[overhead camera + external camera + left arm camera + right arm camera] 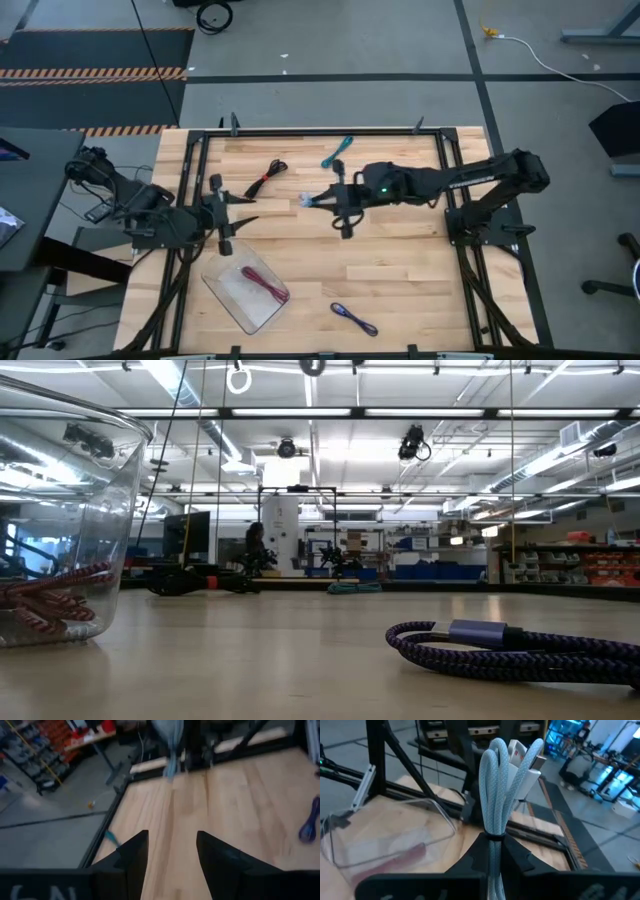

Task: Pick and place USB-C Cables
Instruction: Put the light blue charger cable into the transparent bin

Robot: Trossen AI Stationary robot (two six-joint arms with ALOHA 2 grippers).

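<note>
My right gripper reaches over the table's middle toward the left and is shut on the pale blue-grey cable bundle, also seen ahead in the left wrist view. My left gripper moves part open at the table's left, above the tray. The magenta cable lies inside the clear tray. The purple cable lies flat near the near edge. The teal cable and the black-and-red cable lie toward the far edge. My right gripper pinches the pale blue-grey bundle between its two fingers at the dark tie around its middle. The fingers come roughly level from the table's right and lie along the bundle. The looped end and white connectors stick out past the fingertips, seemingly clear of the table.
The clear tray sits at the near left, well below my left gripper. A black metal frame runs round the table. Bare wood lies between the tray and the purple cable. A white cable with a yellow end lies on the floor beyond.
</note>
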